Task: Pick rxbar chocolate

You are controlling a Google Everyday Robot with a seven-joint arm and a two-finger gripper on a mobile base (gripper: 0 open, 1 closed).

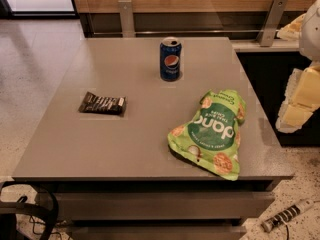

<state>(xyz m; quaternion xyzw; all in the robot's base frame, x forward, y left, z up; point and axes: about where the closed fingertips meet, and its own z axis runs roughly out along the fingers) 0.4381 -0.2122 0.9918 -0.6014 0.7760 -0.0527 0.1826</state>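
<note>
The rxbar chocolate [102, 103] is a small flat dark wrapper with white lettering and a pale right end. It lies flat on the left part of the grey table [125, 144]. My gripper [299, 104] shows as pale yellow and white parts at the right edge of the view. It hangs beyond the table's right side, far from the bar, and holds nothing that I can see.
A blue soda can [170, 59] stands upright at the back middle of the table. A large green chip bag [212, 131] lies near the front right corner. A counter and wall rail run behind the table. Cables lie on the floor at the front left and right.
</note>
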